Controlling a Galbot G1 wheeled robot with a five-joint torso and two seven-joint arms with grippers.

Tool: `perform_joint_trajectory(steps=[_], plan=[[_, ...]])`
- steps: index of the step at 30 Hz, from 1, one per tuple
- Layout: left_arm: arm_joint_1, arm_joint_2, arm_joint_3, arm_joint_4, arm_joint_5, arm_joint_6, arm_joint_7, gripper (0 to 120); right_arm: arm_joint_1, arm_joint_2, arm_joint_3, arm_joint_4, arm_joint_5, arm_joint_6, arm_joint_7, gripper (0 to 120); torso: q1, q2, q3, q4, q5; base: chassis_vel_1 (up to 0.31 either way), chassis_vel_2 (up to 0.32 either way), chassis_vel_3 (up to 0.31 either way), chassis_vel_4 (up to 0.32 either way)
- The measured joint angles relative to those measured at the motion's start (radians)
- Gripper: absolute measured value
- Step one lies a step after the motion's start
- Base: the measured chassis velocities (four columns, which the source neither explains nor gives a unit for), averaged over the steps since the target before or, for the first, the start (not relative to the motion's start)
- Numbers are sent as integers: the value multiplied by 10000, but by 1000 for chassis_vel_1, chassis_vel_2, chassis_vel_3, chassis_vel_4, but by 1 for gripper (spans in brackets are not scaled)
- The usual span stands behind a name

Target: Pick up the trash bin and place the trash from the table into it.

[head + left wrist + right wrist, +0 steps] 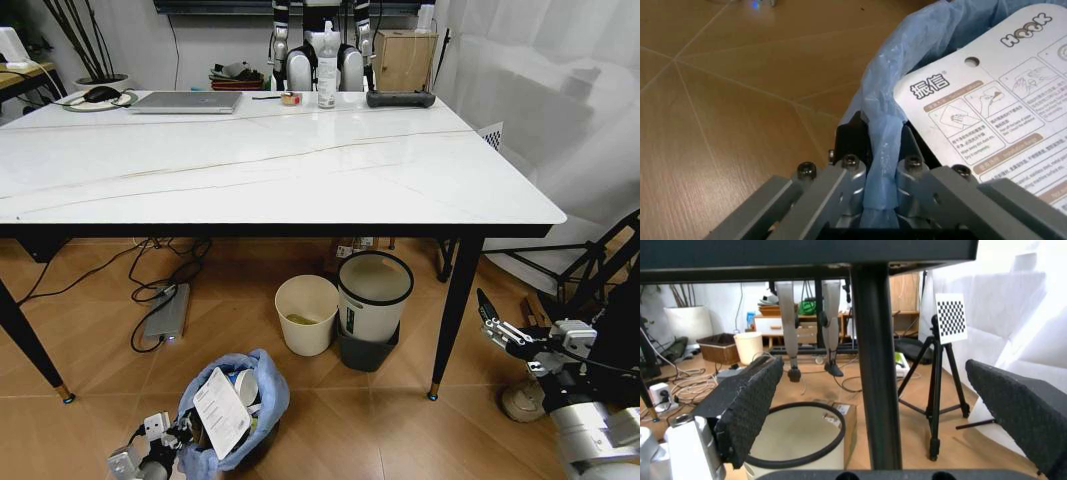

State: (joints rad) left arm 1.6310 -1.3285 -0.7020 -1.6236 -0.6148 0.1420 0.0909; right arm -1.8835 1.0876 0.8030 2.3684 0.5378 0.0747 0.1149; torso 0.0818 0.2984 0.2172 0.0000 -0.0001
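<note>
The trash bin (240,410), dark with a crinkly light-blue bag over its rim, stands on the wooden floor in front of the table (280,165), at the lower left of the head view. My left gripper (178,437) is shut on its rim; in the left wrist view the left gripper (881,172) clamps the blue bag (907,90) between its fingers. Trash sits inside: a white printed packet (221,411) (987,115) and a paper cup (246,385). My right gripper (500,328) (887,405) hangs open low at the right, near the table's front right leg (455,310).
Under the table stand a cream bin (306,314) and a white bin with a dark base (373,305). Cables and a power strip (168,312) lie on the floor at the left. On the tabletop's far edge are a laptop (186,101) and a spray bottle (326,75). A tripod (938,365) stands behind the leg.
</note>
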Motion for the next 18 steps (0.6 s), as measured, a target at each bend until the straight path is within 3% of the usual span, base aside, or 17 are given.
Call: perform_joint_trajectory(steps=[5, 18], plan=[[74, 30, 70, -157, -24, -24, -165, 0, 0, 0, 0, 0, 0, 0, 0, 100, -72, -219, -147, 0, 1, 0, 0, 0, 0], [76, 92, 81, -123, 17, -146, -389, 0, 0, 0, 0, 0, 0, 0, 0, 100, -98, -262, -164, 0, 0, 0, 0, 0, 0]])
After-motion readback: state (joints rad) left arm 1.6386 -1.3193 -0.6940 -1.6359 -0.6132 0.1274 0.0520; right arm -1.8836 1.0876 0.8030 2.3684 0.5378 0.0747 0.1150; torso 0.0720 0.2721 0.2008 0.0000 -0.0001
